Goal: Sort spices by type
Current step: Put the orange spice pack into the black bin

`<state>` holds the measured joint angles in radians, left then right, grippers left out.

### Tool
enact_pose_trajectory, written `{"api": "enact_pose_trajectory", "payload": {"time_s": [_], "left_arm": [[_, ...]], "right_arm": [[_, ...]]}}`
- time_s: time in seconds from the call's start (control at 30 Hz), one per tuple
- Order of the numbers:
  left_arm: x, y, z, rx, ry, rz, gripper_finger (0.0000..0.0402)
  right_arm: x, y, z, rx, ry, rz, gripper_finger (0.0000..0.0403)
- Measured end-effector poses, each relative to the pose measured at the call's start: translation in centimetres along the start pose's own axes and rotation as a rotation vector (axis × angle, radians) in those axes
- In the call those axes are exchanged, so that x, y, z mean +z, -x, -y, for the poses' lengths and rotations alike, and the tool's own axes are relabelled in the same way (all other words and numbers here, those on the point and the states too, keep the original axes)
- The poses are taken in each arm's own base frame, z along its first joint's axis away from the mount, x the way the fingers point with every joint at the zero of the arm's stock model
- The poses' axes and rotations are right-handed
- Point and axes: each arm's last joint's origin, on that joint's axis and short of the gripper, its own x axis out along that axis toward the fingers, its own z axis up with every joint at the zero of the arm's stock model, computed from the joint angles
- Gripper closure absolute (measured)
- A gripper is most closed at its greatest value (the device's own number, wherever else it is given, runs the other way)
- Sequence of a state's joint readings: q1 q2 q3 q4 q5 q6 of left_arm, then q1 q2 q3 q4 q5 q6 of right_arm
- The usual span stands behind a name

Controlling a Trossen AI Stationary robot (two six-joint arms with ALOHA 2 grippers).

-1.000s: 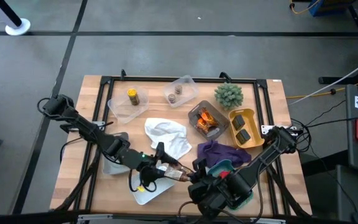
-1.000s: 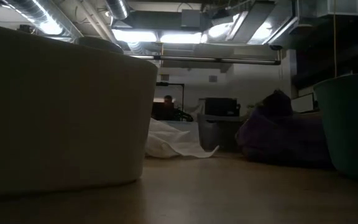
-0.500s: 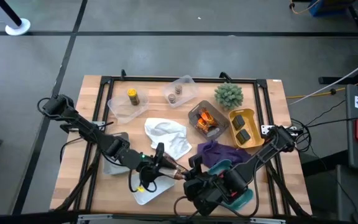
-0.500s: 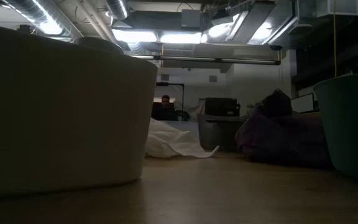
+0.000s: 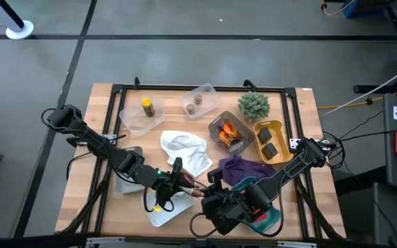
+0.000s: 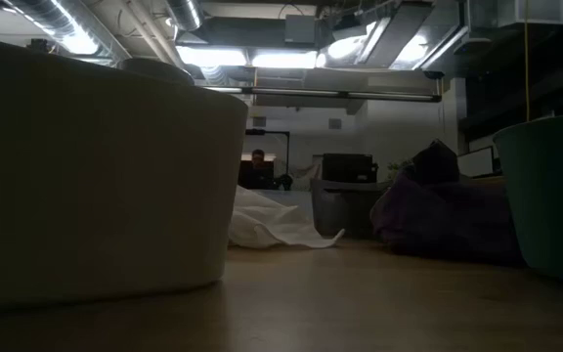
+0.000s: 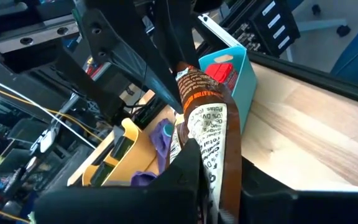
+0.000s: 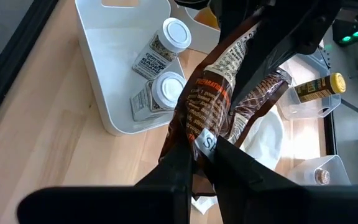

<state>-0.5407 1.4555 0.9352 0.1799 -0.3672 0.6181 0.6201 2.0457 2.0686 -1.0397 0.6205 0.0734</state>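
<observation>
Clamped between both grippers, a glossy brown packet (image 8: 210, 106) with crinkled foil-like skin and white print is held low in the frame's centre in the high view. The left gripper (image 7: 210, 180) is seen closed flat on one end of the packet, its dark fingers pressed together on the printed film. The right gripper (image 8: 197, 152) is pinched on the other end, jaws nearly together around the thin material. A rounded white plastic tray (image 8: 104, 93) lies just beside the packet, and two clear white-capped jars (image 8: 160, 46) with printed labels stand upright in it. A teal box-shaped bin (image 7: 241, 81) holding small red boxes (image 7: 219, 68) is seen beyond the packet in the left wrist view. A crumpled white cloth (image 5: 185, 151) and a rumpled purple cloth (image 5: 243, 167) are spread mid-table on the pale wooden table (image 5: 81, 186).
</observation>
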Motion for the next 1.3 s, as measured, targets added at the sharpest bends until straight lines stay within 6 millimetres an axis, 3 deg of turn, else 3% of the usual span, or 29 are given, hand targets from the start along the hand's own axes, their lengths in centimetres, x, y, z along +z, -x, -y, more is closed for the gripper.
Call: {"api": "enact_pose_trajectory", "payload": {"time_s": [0.47,0.83,1.07,1.3], "left_arm": [[-0.2,0.0,0.2,-0.02,0.032,-0.019,0.0395],[-0.5,0.0,0.2,-0.024,0.081,-0.044,0.0393],[-1.5,-0.6,-1.3,0.022,0.166,-0.071,0.0395],[-3.1,-1.7,-4.2,0.065,0.238,-0.031,0.0397]], "right_arm": [[0.0,-0.5,0.5,0.094,-0.098,-0.019,0.0352],[-0.4,-1.0,1.3,0.117,-0.088,-0.072,0.0257],[-1.8,1.5,2.6,0.087,-0.119,-0.167,0.0249],[-3.2,4.3,3.7,-0.039,-0.045,-0.22,0.0249]]}}
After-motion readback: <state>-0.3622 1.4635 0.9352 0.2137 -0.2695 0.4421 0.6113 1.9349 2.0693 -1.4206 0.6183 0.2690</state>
